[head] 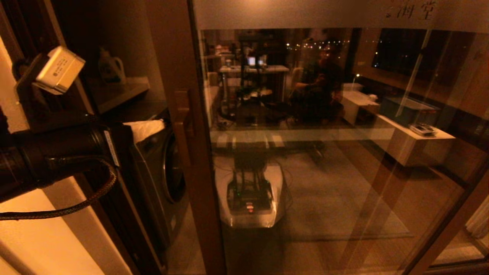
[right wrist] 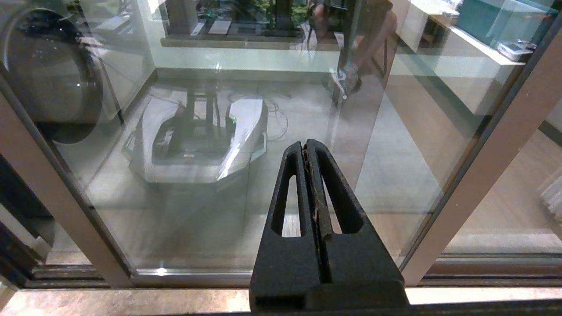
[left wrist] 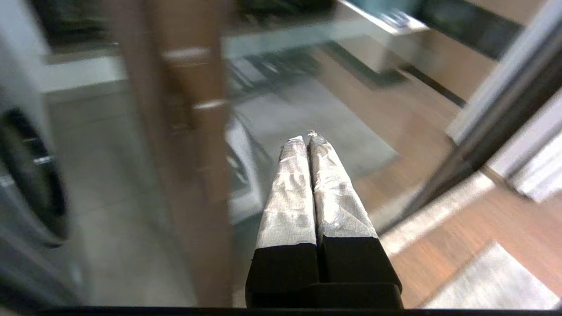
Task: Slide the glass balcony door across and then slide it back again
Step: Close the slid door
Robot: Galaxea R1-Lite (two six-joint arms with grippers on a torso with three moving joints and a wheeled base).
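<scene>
The glass balcony door (head: pixel 336 175) fills the middle and right of the head view, with a frosted top band (head: pixel 290 13) bearing Chinese characters. Its brown wooden stile (head: pixel 191 160) carries a wooden bar handle (head: pixel 182 118). My left arm (head: pixel 49 152) reaches in from the left. In the left wrist view the left gripper (left wrist: pixel 306 140) is shut with nothing in it, and its taped fingers (left wrist: pixel 290 197) sit to the right of the blurred stile (left wrist: pixel 189 153), apart from it. The right gripper (right wrist: pixel 304 145) is shut and empty, low in front of the glass (right wrist: pixel 263 175).
A washing machine (head: pixel 160 172) stands behind the opening left of the stile, with a shelf and a detergent bottle (head: pixel 110 68) above it. The glass mirrors my own base (head: pixel 248 198). A dark jamb (head: pixel 114 214) runs at the left. The door's bottom rail (right wrist: pixel 197 276) lies near the right gripper.
</scene>
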